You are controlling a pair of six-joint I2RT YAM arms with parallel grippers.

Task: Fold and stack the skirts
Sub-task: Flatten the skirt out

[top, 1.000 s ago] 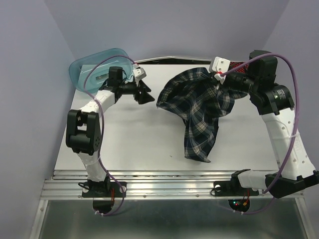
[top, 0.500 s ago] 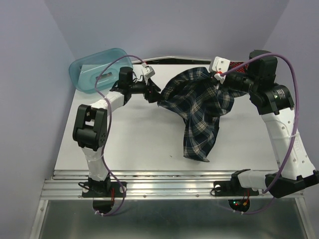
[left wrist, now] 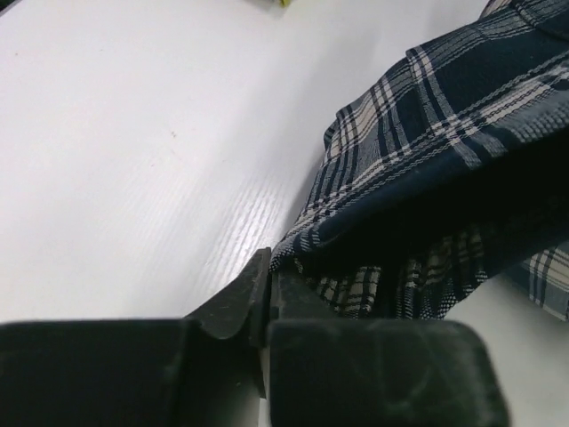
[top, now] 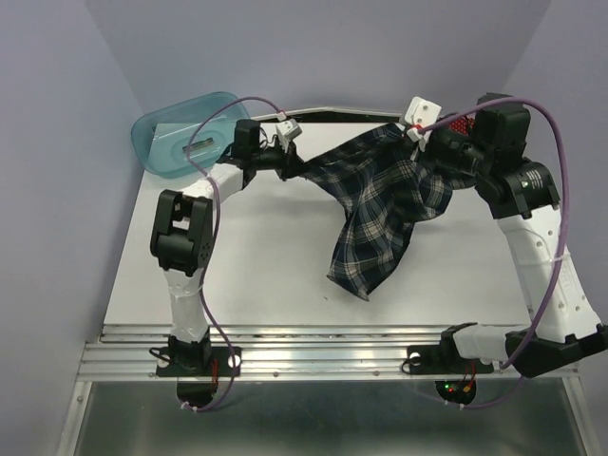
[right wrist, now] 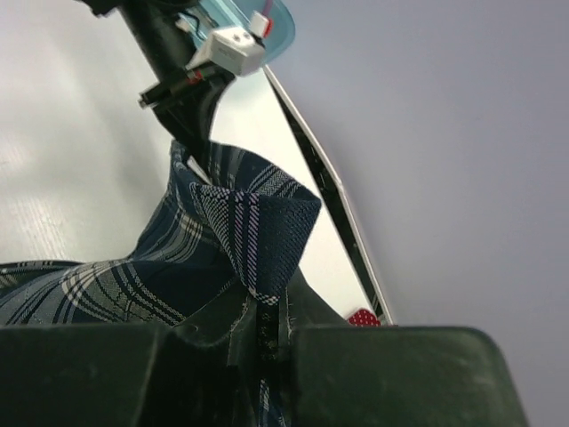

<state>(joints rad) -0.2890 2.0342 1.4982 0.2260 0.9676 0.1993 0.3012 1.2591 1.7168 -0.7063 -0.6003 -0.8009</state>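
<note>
Two grips on: your left gripper [top: 302, 167] and right gripper [top: 415, 142] each clench the plaid skirt [top: 380, 209], strung across upper middle, tail on the table [top: 256, 275]; nothing folded or stacked yet.

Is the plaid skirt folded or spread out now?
Unfolded: the plaid skirt hangs stretched between left fingers and right fingers, both shut on it.

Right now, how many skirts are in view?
2: the plaid skirt, held between left tool and right tool; a red dotted skirt peeking out far right. More may be hidden.
</note>
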